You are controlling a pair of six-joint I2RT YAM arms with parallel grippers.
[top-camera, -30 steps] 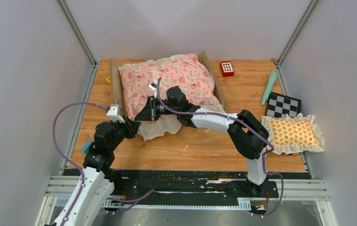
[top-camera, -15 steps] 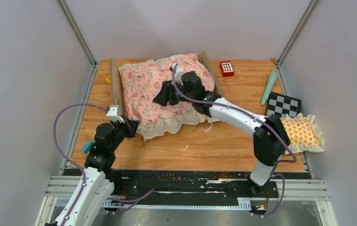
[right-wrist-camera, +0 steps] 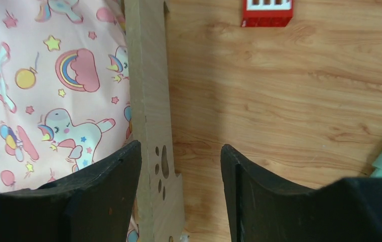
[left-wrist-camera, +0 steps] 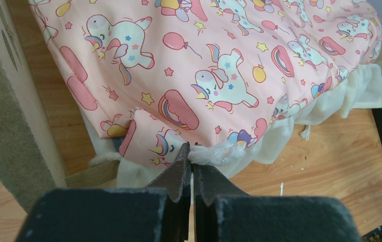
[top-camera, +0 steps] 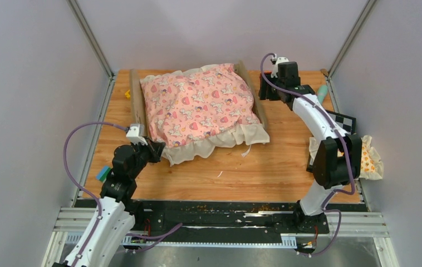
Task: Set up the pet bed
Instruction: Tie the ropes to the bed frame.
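Left gripper (left-wrist-camera: 191,151): jaws shut tight, pinching a white tie cord of the pink unicorn-print quilt (left-wrist-camera: 219,75) at its near-left corner.
Right gripper (right-wrist-camera: 181,151): jaws apart, holding nothing, hovering over the paw-print end board of the light-wood pet bed frame (right-wrist-camera: 148,101).
Bed position: far centre-left of the wooden table (top-camera: 264,167), with the quilt draped over it.
Small red block (right-wrist-camera: 268,19): on the table, just beyond that board.
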